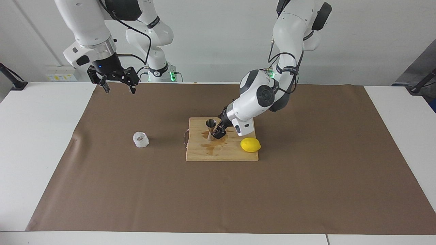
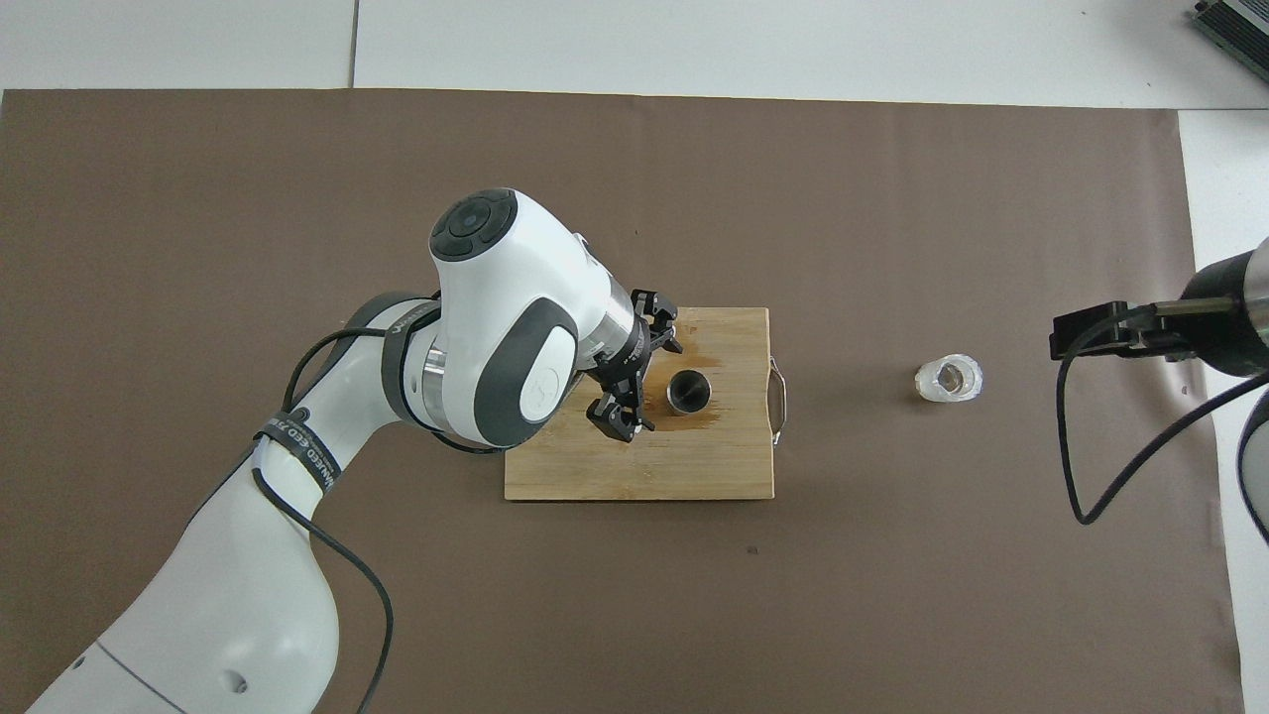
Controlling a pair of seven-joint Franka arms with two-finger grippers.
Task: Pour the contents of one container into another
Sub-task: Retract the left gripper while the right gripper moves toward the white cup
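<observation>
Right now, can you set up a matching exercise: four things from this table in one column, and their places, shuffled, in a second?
Things:
1. jigger
2. lemon
3. glass tumbler
4. left pincer

Places:
A. on the brown mat, toward the right arm's end
B. open, just beside the jigger
C. upright on the cutting board, by a wet stain
D. at the board's corner, toward the left arm's end

Pairs: 1-C, 2-D, 3-A, 4-B

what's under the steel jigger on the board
The jigger stands upright on the cutting board, on a brownish wet stain. Its base hides what lies directly beneath.
</observation>
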